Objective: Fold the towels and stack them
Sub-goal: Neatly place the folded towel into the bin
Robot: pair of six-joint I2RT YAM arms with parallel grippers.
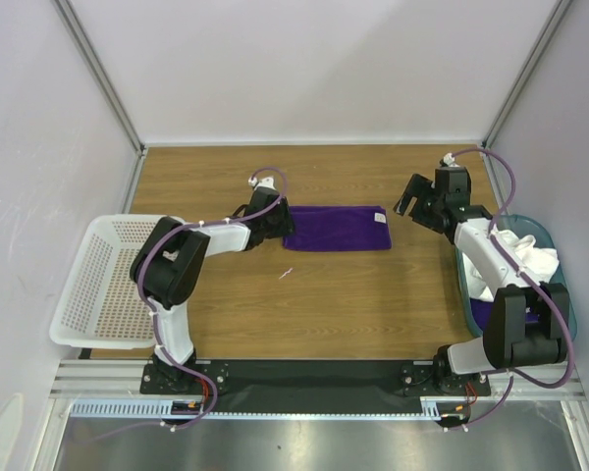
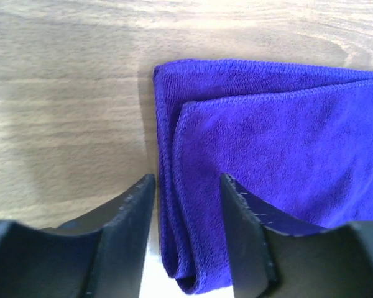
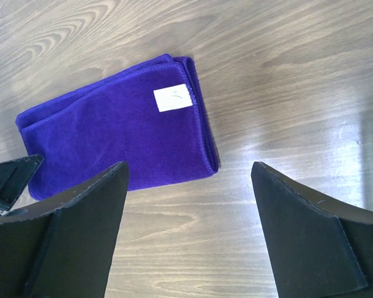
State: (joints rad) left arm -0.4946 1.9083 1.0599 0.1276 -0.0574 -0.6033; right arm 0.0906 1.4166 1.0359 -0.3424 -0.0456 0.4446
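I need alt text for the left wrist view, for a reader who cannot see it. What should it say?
A folded deep-purple towel lies on a wooden table, seen close from above. The left gripper, its two dark fingers apart, straddles one folded edge of the towel: one finger over bare wood, the other over the cloth.

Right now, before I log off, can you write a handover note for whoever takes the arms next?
Left gripper: closing, jaws straddling the left end of the folded purple towel on the table.
Right gripper: open, empty, above the table right of it.
White towel and a second purple towel sit in the teal bin.
Done: one towel folded. Left: fold the binned two, stack.
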